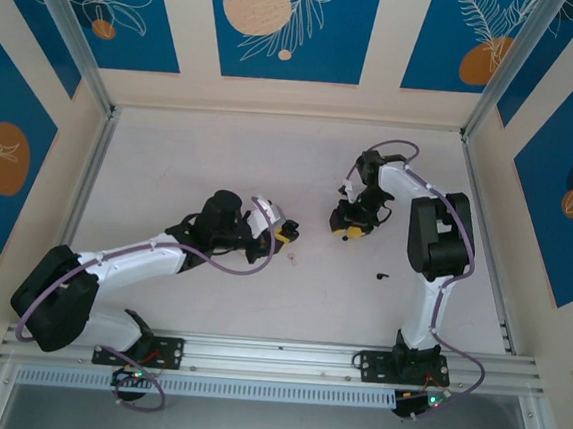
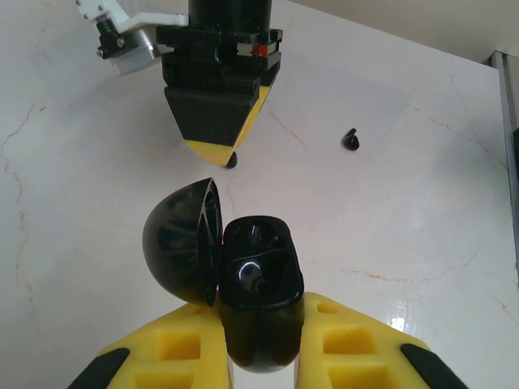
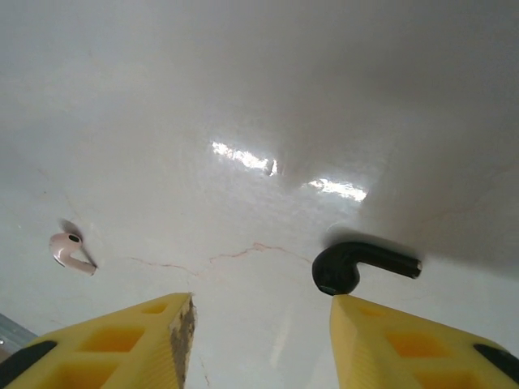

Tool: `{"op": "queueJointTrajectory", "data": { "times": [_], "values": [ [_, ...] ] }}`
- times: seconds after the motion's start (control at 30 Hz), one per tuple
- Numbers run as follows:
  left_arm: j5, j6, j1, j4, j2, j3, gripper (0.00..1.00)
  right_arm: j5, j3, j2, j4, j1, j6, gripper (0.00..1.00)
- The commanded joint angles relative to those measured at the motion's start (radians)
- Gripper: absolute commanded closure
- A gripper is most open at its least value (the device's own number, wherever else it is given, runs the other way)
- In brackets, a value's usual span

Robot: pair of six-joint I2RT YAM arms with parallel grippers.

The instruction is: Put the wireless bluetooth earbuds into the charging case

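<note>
Stage: early; as far as I can judge, 0 of 2 earbuds are seated.
Charging case (image 2: 258, 284): open, with its lid (image 2: 180, 247) swung out to the left and the body's mouth turned toward the left wrist camera.
Case wells: dark and glossy; I cannot make out an earbud inside.
Left gripper (image 2: 261, 312): clenched on the lower body of the charging case, presenting it toward the other arm.
Right gripper (image 3: 259, 304): pointed down at the table (image 1: 221, 159) just beyond the case, with its jaws parted and nothing between them.
Earbud 1 (image 3: 357, 263): lying on the table just beside the tip of 1 yellow finger, outside the gap. In the left wrist view it is the small black lump under the right gripper's tip.
Earbud 2 (image 2: 350, 140): lying on the table, apart from both grippers and untouched. In the top view it is the black speck near the right arm.
Pale piece (image 3: 71, 250): pinkish and earbud-shaped, on the table well to the left of the fingers. I cannot tell what it is.
Done: the case is open and held ready.
Left to do: grasp earbud 1, carry it over and seat it, then the same for earbud 2.
Likely snag: each piece is tiny and lies flat, so the jaws need to straddle earbud 1 before they close.
</note>
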Motion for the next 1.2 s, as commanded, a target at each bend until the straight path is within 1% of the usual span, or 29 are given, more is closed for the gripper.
{"op": "queueJointTrajectory", "data": {
  "times": [0.0, 0.1, 0.2, 0.33, 0.53, 0.73, 0.97, 1.17],
  "values": [
    [-0.006, 0.003, 0.011, -0.002, -0.027, 0.004, 0.82, 0.010, 0.049, -0.014, 0.023, -0.018, -0.028, 0.49],
    [-0.006, 0.003, 0.011, -0.001, -0.026, 0.003, 0.82, -0.034, 0.072, 0.025, 0.039, -0.033, -0.026, 0.47],
    [-0.006, 0.004, 0.012, -0.005, -0.028, 0.005, 0.82, -0.044, 0.073, 0.051, 0.045, -0.034, -0.031, 0.45],
    [-0.012, 0.012, 0.011, -0.018, -0.038, 0.008, 0.82, -0.052, 0.052, 0.066, 0.051, -0.037, -0.029, 0.44],
    [-0.024, 0.014, 0.013, -0.023, -0.063, 0.003, 0.82, -0.046, 0.020, 0.067, 0.051, -0.038, -0.030, 0.44],
    [-0.026, 0.017, 0.012, -0.029, -0.070, -0.001, 0.82, -0.003, -0.015, 0.069, 0.052, -0.038, -0.034, 0.44],
    [-0.032, 0.020, 0.011, -0.035, -0.082, -0.002, 0.82, -0.002, -0.051, 0.059, 0.038, -0.029, -0.032, 0.45],
    [-0.035, 0.026, 0.011, -0.045, -0.093, -0.006, 0.82, -0.021, -0.094, 0.019, 0.023, -0.004, -0.009, 0.50]
  ]
}}
